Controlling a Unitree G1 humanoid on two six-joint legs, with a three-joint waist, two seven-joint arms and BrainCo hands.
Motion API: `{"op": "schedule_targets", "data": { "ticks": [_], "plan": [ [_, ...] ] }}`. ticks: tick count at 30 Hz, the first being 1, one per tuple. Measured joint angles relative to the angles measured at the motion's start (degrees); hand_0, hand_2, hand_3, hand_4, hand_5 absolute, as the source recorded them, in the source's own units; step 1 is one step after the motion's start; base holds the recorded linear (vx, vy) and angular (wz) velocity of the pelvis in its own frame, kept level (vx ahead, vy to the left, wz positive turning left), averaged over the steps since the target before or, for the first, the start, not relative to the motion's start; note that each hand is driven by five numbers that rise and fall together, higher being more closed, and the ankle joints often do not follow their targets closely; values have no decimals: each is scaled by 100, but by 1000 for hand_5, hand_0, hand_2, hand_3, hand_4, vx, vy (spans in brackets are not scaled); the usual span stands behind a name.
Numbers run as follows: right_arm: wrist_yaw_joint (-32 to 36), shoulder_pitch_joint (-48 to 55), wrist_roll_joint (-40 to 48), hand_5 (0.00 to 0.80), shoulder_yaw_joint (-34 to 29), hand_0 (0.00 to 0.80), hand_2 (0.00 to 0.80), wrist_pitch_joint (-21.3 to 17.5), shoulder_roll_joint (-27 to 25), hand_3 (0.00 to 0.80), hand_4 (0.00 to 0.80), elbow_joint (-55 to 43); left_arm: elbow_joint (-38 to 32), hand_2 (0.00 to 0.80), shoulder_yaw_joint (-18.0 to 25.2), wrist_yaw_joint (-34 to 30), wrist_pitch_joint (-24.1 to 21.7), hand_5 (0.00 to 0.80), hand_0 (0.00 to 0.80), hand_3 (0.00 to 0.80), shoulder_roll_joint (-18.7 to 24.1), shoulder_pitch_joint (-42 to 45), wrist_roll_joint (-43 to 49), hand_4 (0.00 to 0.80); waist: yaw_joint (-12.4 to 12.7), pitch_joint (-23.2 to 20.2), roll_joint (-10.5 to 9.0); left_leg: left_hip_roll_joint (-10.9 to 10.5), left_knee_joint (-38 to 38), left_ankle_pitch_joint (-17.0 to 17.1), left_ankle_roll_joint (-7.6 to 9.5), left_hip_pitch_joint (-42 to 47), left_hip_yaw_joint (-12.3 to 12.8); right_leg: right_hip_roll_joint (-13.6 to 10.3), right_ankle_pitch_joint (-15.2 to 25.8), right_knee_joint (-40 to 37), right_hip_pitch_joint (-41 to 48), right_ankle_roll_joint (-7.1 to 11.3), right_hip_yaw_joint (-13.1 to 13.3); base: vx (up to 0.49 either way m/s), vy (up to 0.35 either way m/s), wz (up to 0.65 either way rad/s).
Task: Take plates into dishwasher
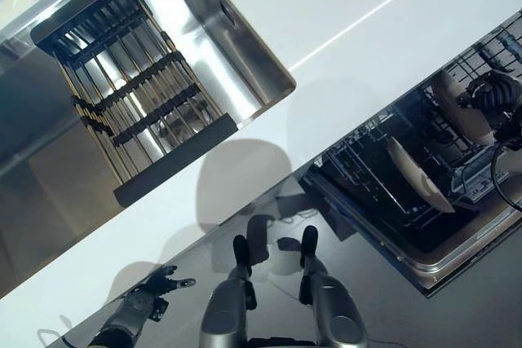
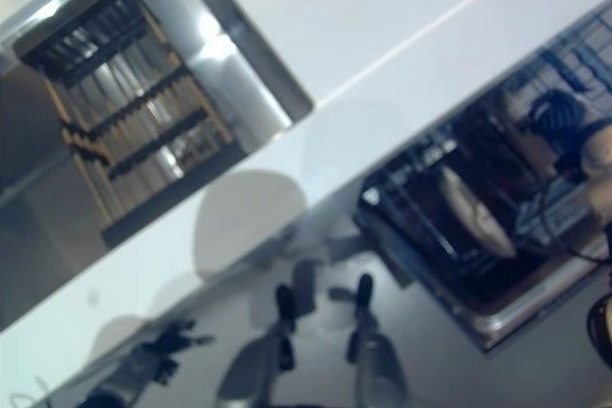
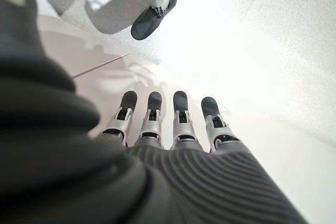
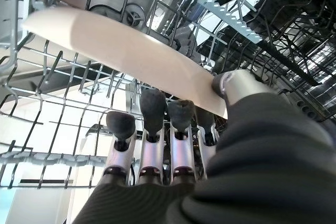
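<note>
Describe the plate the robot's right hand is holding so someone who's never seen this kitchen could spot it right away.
Start at the white countertop, then the open dishwasher rack below its edge. Two cream plates stand there on edge; the plate you want is the farther one, pinched at its rim by the right hand. The nearer plate stands free.

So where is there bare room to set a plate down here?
The white counter between the sink and the open dishwasher is bare. The sink's drying rack also sits empty. The dishwasher rack is crowded: two plates and the right hand.
</note>
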Motion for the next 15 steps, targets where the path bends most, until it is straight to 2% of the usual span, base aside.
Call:
{"op": "schedule_targets", "data": {
  "ticks": [9,15],
  "plan": [
    [-5,-251,-104,800,190,800,800,40,1,800,800,192,-47,0,-181,-39,-8,0,0,0,-101,-50,-55,0,-15,-16,281,-46,-106,80,27,-5,0,-35,1,99,-130,8,53,-23,44,-3],
    [-59,-277,-291,800,190,800,800,49,2,800,800,313,-72,0,-252,-57,-97,0,0,0,-106,-53,-57,0,-16,-21,372,-64,-107,98,40,-10,0,-57,8,112,-144,18,56,-5,7,0]
  ]
}}
